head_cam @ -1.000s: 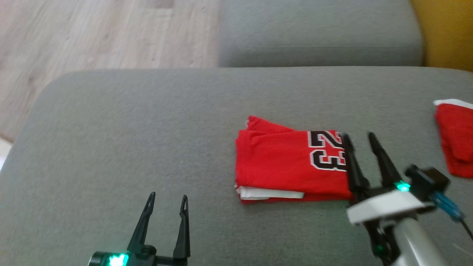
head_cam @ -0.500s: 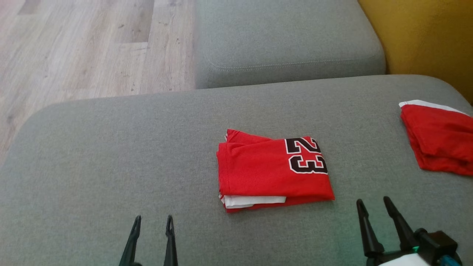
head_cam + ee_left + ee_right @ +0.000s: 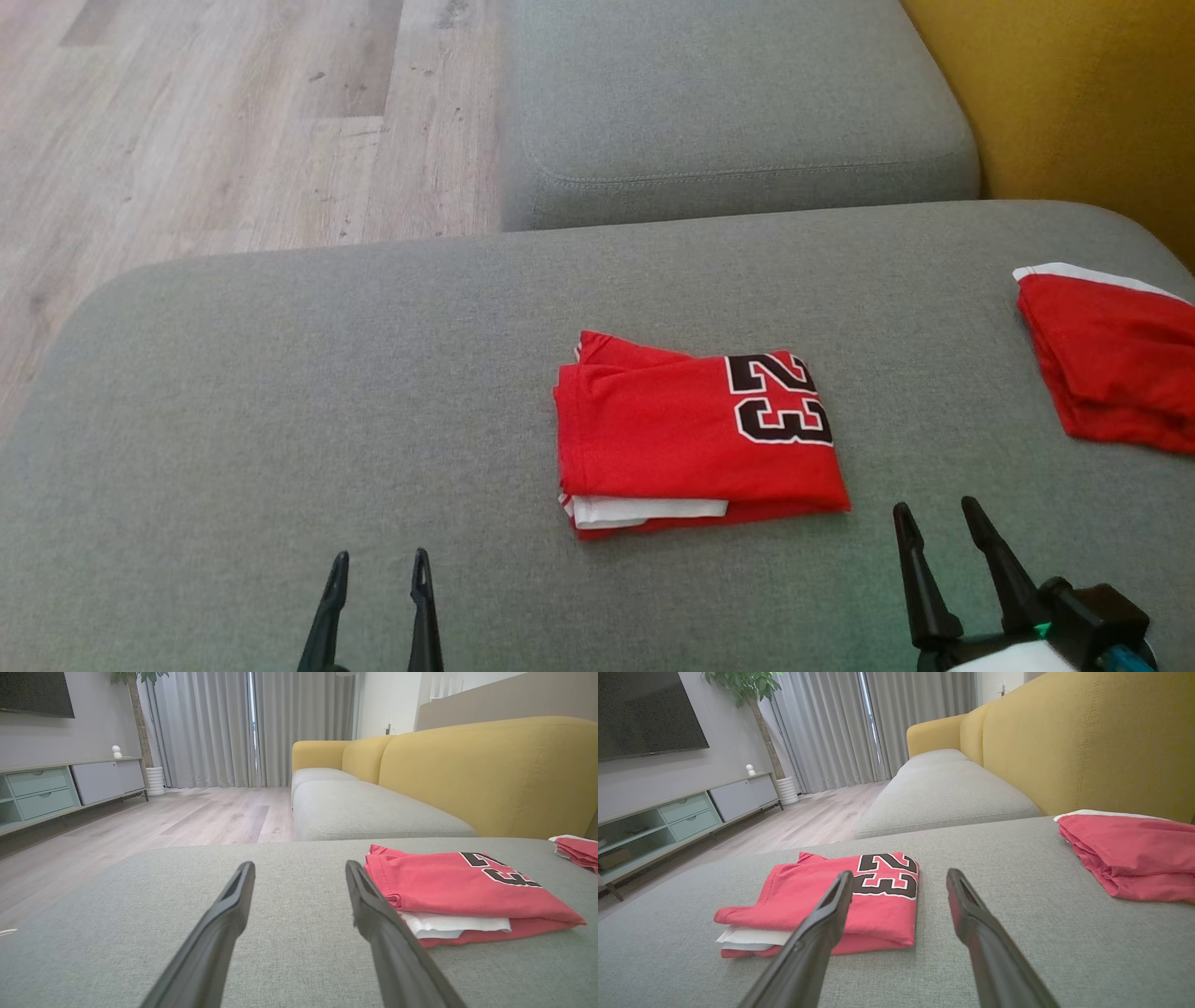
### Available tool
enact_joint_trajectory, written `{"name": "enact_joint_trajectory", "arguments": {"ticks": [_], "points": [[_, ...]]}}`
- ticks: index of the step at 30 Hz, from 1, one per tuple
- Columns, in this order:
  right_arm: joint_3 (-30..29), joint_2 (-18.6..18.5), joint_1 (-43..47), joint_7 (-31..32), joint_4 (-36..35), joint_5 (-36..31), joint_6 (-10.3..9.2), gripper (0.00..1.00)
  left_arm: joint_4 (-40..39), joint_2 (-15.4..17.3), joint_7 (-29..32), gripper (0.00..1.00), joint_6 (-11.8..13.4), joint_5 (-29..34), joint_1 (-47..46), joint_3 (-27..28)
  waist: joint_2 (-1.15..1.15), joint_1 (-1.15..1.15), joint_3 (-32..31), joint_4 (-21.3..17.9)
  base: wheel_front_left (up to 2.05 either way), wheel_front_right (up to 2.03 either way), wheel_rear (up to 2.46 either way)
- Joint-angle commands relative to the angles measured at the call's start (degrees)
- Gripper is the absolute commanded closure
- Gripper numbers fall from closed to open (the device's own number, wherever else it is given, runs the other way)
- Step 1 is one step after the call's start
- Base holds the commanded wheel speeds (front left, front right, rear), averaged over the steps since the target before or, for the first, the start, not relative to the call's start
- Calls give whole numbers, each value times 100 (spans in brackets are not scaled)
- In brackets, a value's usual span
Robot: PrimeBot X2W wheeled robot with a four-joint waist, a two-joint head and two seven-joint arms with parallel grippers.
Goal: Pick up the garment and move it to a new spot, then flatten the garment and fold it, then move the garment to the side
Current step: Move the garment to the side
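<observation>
With the folded garment (image 3: 695,429) laid at the middle of the grey cushion (image 3: 280,420) and the left gripper (image 3: 379,556) and right gripper (image 3: 934,506) spread wide and empty short of it, all layers are probably best pinched together at the near edge, so the fold is kept when it is moved aside.
</observation>
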Motion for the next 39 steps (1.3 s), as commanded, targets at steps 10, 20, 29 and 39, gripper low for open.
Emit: {"name": "enact_joint_trajectory", "arguments": {"ticks": [10, 20, 29, 39], "points": [[70, -100, -154, -62, -216, -41, -5, 0, -123, -94, -55, 0, -36, 3, -231, 231, 0, 0, 31, 39, 0, 0, 0], [72, -102, -157, -62, -235, -36, -5, 0, -144, -97, -55, 0, -67, 45, -248, 187, 0, 0, 150, 88, 0, 0, 0], [87, -226, -332, -62, -53, 27, -5, 0, -135, -98, -55, 0, -91, 49, -298, 96, 0, 0, 484, 122, 0, 0, 0], [228, -636, -1400, 318, 613, 496, -5, 0, -203, -98, -55, 0, -134, 131, -606, -60, 0, 0, 1089, 102, 0, 0, 0]]}}
